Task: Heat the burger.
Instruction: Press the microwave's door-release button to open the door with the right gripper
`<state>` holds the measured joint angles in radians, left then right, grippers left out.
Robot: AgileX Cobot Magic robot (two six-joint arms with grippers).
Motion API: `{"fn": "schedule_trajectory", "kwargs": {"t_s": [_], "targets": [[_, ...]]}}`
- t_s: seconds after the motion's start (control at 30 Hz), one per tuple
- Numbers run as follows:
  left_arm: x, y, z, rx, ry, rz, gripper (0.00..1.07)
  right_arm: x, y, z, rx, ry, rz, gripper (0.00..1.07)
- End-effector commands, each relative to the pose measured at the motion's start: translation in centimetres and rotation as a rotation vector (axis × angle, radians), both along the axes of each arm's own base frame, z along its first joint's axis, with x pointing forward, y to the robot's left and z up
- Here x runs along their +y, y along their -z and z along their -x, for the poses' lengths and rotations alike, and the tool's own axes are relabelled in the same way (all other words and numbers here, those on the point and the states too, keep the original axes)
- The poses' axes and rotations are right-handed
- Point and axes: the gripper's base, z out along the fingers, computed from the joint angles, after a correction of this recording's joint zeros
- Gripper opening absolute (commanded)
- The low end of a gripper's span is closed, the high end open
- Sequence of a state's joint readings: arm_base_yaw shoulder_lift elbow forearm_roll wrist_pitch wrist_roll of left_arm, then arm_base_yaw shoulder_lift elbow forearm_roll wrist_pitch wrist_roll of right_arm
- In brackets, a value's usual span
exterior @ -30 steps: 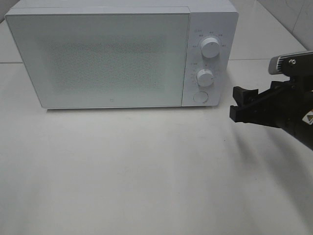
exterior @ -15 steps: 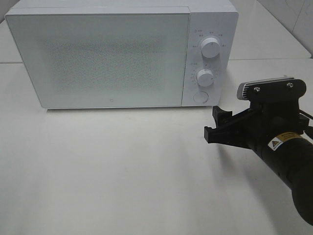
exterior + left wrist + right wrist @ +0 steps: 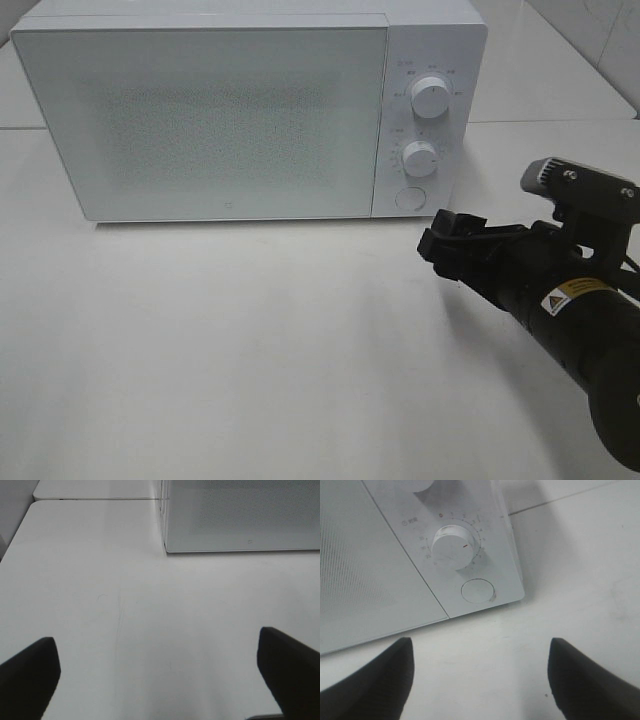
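One white microwave (image 3: pixel 200 110), door shut, carries two knobs, upper (image 3: pixel 430 97) and lower (image 3: pixel 420 158), and one round button (image 3: pixel 408 198). The burger shows in no view. The right gripper (image 3: pixel 440 243) hovers low before the microwave's button corner, jaws apart, empty. The left gripper (image 3: pixel 156 645), spread wide and empty, faces the microwave's other front corner. White desk (image 3: pixel 250 350); pale tiles (image 3: pixel 600 40) behind the microwave.
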<state>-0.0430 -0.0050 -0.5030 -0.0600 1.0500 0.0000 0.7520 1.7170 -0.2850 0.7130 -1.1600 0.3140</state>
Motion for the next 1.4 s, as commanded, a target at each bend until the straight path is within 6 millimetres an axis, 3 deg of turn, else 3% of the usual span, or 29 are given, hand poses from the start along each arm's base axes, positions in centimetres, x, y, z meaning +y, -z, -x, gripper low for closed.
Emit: {"fn": "schedule_trajectory", "kwargs": {"t_s": [0.03,0.07,0.13,0.17,0.23,0.37,0.43,0.47,0.5,0.53,0.6,0.67,0.7,0.73,0.77,1.07,1.4], "targets": [[0.0,0.0,0.2,-0.029,-0.003,0.003,1.0,0.3,-0.3,-0.1,0.003,0.076,-0.242,0.71],[0.0,0.0,0.2,-0.029,-0.003,0.003,1.0,0.3,-0.3,-0.1,0.003,0.076,-0.242,0.71],[0.0,0.0,0.2,-0.029,-0.003,0.003,1.0,0.2,-0.3,-0.1,0.029,0.162,-0.488,0.68],[0.0,0.0,0.2,-0.029,-0.003,0.003,1.0,0.2,-0.3,-0.1,0.029,0.162,-0.488,0.68],[0.0,0.0,0.2,-0.029,-0.003,0.003,1.0,0.2,-0.3,-0.1,0.047,0.218,-0.656,0.63],[0.0,0.0,0.2,-0.029,-0.003,0.003,1.0,0.2,-0.3,-0.1,0.063,0.265,-0.792,0.56],[0.0,0.0,0.2,-0.029,-0.003,0.003,1.0,0.2,-0.3,-0.1,0.073,0.302,-0.894,0.46],[0.0,0.0,0.2,-0.029,-0.003,0.003,1.0,0.2,-0.3,-0.1,0.073,0.302,-0.894,0.46],[0.0,0.0,0.2,-0.029,-0.003,0.003,1.0,0.1,-0.3,-0.2,0.077,0.334,-0.961,0.36],[0.0,0.0,0.2,-0.029,-0.003,0.003,1.0,0.1,-0.3,-0.2,0.077,0.334,-0.961,0.36],[0.0,0.0,0.2,-0.029,-0.003,0.003,1.0,-0.1,-0.2,-0.2,0.075,0.382,-1.029,0.21],[0.0,0.0,0.2,-0.029,-0.003,0.003,1.0,-0.2,-0.2,-0.2,0.072,0.394,-1.038,0.17],[0.0,0.0,0.2,-0.029,-0.003,0.003,1.0,-0.3,-0.2,-0.1,0.067,0.418,-1.045,0.08],[0.0,0.0,0.2,-0.029,-0.003,0.003,1.0,-0.3,-0.2,-0.1,0.067,0.418,-1.045,0.08],[0.0,0.0,0.2,-0.029,-0.003,0.003,1.0,-0.5,-0.1,-0.1,0.066,0.441,-1.048,0.0],[0.0,0.0,0.2,-0.029,-0.003,0.003,1.0,-0.6,0.2,-0.8,0.05,0.499,-1.047,0.0],[0.0,0.0,0.2,-0.029,-0.003,0.003,1.0,2.0,2.1,-3.5,0.064,0.525,-1.07,0.0]]}}
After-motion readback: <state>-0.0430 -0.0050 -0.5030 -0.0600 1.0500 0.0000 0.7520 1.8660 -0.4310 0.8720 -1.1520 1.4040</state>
